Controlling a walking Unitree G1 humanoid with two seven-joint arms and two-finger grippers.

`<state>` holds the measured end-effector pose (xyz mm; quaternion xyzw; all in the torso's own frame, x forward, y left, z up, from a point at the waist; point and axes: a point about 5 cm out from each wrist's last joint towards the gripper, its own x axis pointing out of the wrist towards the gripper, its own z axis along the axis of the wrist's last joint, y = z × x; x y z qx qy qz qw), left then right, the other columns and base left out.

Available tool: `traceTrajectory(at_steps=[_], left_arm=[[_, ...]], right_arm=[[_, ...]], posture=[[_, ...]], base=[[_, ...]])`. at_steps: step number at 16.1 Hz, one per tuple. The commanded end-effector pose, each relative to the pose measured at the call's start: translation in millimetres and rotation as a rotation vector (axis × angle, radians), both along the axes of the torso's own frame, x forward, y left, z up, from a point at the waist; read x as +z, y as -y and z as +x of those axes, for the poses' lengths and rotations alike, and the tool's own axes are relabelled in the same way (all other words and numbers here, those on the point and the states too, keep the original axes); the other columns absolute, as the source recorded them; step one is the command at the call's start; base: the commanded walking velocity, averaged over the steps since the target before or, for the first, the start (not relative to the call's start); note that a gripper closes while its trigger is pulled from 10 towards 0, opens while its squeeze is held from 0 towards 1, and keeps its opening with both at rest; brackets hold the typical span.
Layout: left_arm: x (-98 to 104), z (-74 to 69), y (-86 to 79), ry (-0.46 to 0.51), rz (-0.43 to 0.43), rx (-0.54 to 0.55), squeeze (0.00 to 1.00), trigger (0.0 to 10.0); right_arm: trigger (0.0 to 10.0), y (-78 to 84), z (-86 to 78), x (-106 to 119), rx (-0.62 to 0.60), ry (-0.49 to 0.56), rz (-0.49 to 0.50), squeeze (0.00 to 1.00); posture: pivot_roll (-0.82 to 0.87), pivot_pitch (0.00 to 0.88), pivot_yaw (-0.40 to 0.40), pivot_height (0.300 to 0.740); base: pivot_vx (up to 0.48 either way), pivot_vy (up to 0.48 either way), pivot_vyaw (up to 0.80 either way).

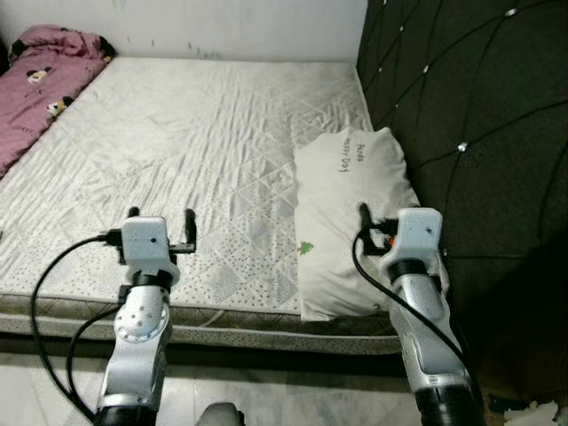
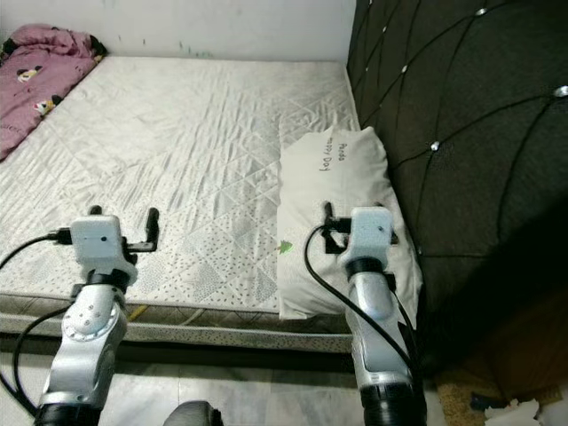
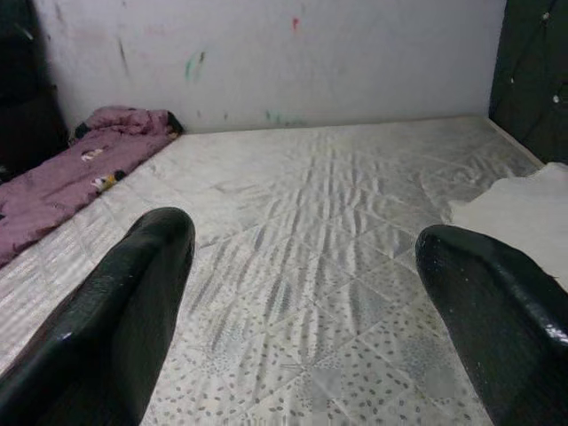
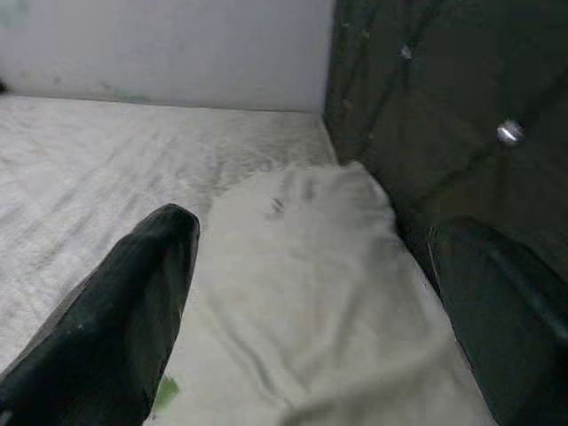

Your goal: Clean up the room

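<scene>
Left eye view puts you facing the big white quilted mattress (image 1: 177, 151) across most of the frame, with the dark tufted headboard (image 1: 470, 115) up the right side. My guess: you're lining up on the white printed pillow (image 1: 351, 222), right of centre against that headboard. Right gripper (image 4: 311, 319) hovers over it, fingers wide, so it needs lowering before it closes. Left gripper (image 3: 302, 302) is wide too, over bare mattress. Crumpled pink blanket (image 1: 40, 80) sits upper left, well clear.
</scene>
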<state>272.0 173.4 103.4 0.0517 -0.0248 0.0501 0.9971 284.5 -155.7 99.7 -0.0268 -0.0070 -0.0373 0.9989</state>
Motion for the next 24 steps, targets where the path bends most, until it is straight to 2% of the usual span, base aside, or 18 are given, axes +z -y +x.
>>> traceTrajectory(at_steps=[1, 5, 9, 14, 16, 21, 24], left_arm=[[0, 3.1, 2.4, -0.012, -0.004, -0.017, 0.00, 10.0], [8, 5.3, 11.6, 0.016, -0.017, -0.073, 0.00, 10.0], [12, 3.4, 15.7, 0.043, -0.051, -0.113, 0.00, 10.0], [13, 3.8, 16.2, 0.042, -0.062, -0.111, 0.00, 10.0], [14, 4.3, 16.2, 0.042, -0.065, -0.110, 0.00, 10.0], [15, 5.3, 15.3, 0.040, -0.063, -0.103, 0.00, 10.0], [13, 6.7, 14.4, 0.032, -0.081, -0.084, 0.00, 10.0]], right_arm=[[10.0, 1.0, 0.1, 1, -0.019, -0.008, -0.002, 0.00], [10.0, -6.1, -1.8, -1, 0.043, -0.035, 0.044, 0.00], [10.0, -11.6, 0.2, 0, 0.087, -0.046, 0.038, 0.00], [10.0, -10.6, 1.0, 2, 0.095, -0.049, 0.050, 0.00], [10.0, -9.5, 2.0, 2, 0.088, -0.055, 0.093, 0.00], [10.0, -8.1, 4.0, 4, 0.082, -0.053, 0.078, 0.00], [10.0, -10.3, 5.4, 3, 0.098, -0.063, 0.077, 0.00]], posture=[[-0.01, 0.000, 0.042, 0.740], [0.00, 0.000, 0.025, 0.740], [0.01, 0.000, 0.014, 0.740], [0.01, 0.000, 0.007, 0.740], [0.01, 0.000, 0.007, 0.740], [0.01, 0.000, 0.006, 0.740], [0.01, 0.000, 0.005, 0.740]], base=[[0.000, 0.000, 0.00], [0.000, 0.000, 0.00], [0.141, 0.000, 0.00], [0.317, 0.000, 0.00], [0.315, 0.000, 0.00], [0.286, 0.000, 0.00], [0.000, 0.000, 0.00]])
